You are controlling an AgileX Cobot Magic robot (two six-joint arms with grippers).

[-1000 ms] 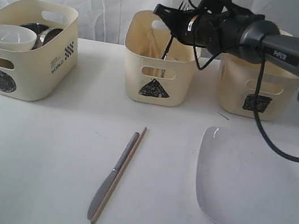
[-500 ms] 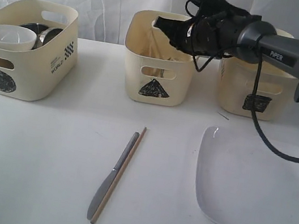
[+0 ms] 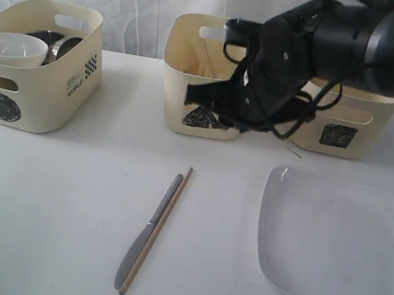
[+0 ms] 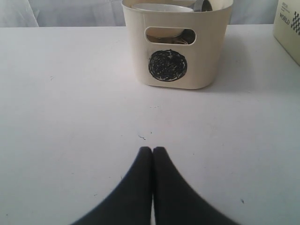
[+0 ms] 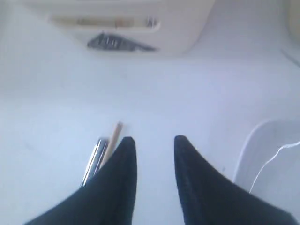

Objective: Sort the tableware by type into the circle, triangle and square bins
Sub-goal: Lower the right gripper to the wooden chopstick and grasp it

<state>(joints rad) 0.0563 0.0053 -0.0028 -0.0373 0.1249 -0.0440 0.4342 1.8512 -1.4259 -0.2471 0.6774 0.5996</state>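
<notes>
At tabletop (image 3: 59,200) middle, toward front edge: knife (image 3: 145,239) and chopstick (image 3: 162,221) touching, long axes front-to-back | my right pincer (image 5: 153,138) parted, empty, above their far ends, tips beside them | left pincer (image 4: 153,150) closed, empty; I judge it farther

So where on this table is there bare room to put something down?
The widest bare table patch lies before the circle bin, left of the knife and chopstick. A narrower strip runs between those and the white plate. The back middle is crowded: the open right pincer hangs in front of the triangle bin.
</notes>
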